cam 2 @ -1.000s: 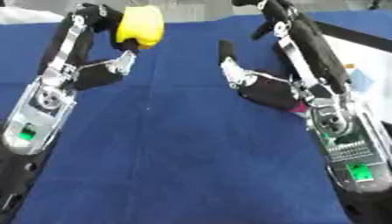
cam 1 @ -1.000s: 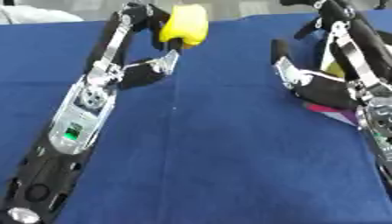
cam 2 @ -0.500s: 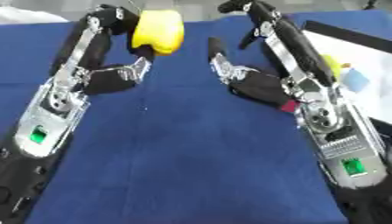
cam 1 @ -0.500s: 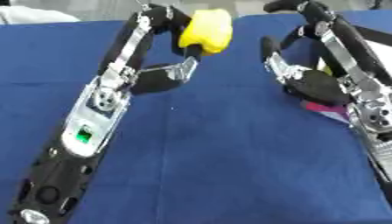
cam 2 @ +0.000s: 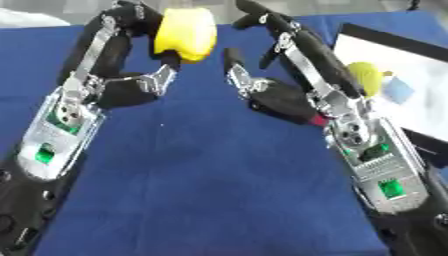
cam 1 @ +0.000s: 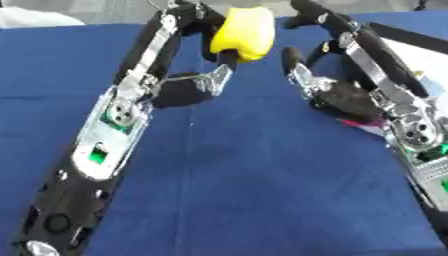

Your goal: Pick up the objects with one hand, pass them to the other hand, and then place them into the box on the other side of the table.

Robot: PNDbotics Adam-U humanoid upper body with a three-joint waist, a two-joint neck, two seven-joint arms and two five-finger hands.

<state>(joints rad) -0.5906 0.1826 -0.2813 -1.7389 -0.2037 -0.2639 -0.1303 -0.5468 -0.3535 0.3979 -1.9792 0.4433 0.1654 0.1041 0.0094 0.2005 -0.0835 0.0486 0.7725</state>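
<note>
Since the earlier frame we see the left robot hand (cam 1: 197, 82), pinching the yellow object (cam 1: 242, 33) above the bench (cam 1: 262, 190) at 12 o'clock, close on the spread right robot hand (cam 2: 271, 97); handover comes next, needing its fingers round the object.

The left hand (cam 1: 188, 87) has carried the yellow object (cam 1: 241, 33) closer to the right hand (cam 1: 337, 95).
</note>
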